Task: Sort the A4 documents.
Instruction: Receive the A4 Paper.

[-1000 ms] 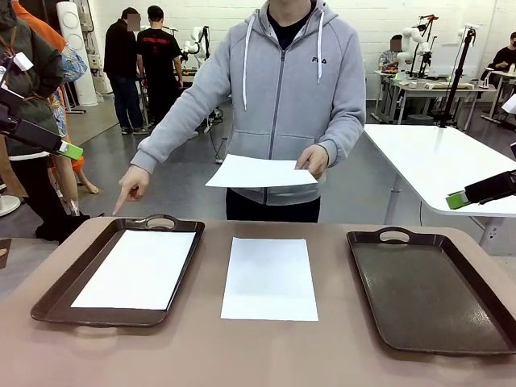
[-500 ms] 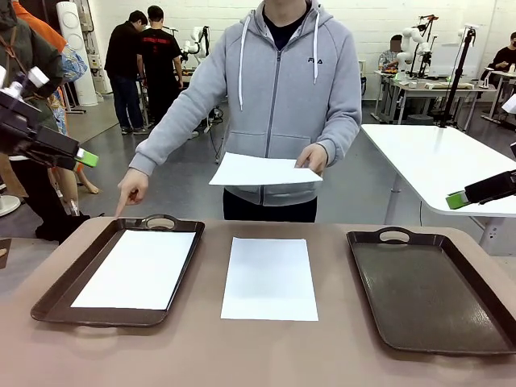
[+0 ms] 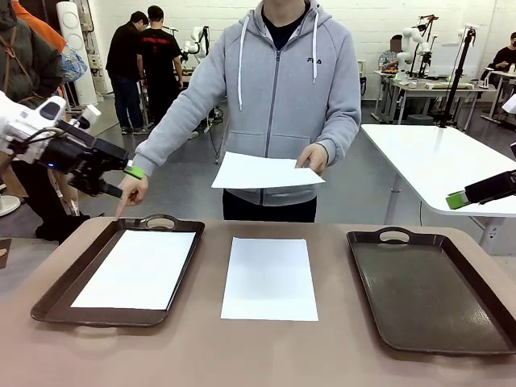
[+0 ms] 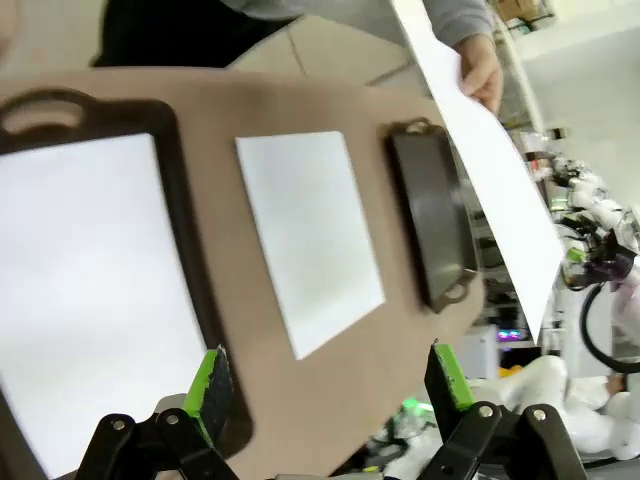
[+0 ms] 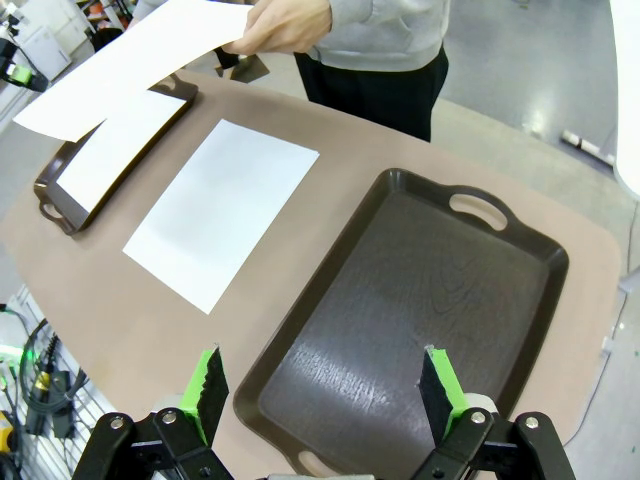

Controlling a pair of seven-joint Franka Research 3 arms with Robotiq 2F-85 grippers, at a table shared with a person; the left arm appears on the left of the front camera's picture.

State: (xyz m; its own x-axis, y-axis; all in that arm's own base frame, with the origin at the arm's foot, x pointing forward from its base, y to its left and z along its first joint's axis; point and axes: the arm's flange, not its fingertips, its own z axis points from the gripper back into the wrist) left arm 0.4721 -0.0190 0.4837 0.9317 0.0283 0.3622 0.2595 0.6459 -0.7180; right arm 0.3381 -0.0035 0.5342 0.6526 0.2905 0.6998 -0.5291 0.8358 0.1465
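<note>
1. While the person's pointing hand [image 3: 131, 192] hung at the far handle of the left tray [image 3: 56, 294], we took it as a cue naming that tray as the destination.
2. The tray sheet [image 3: 137, 268] lay flat inside the left tray, its long axis running from us toward the person, along the tray's length.
3. The middle sheet [image 3: 269, 278] lay on the desk [image 3: 242, 355] just right of the left tray, apart from it and parallel, probably awaiting sorting.
4. The held sheet [image 3: 266, 172] was pinched at one edge by the person's other hand [image 3: 313, 159], beyond the middle sheet and raised, its long axis crosswise, seemingly on offer.
5. Our left end effector [image 3: 129, 179] hung spread and empty over the left tray's far-left corner. Our right end effector [image 5: 325, 385], equally spread and empty, hung well right of it, over the right tray [image 3: 427, 290].
</note>
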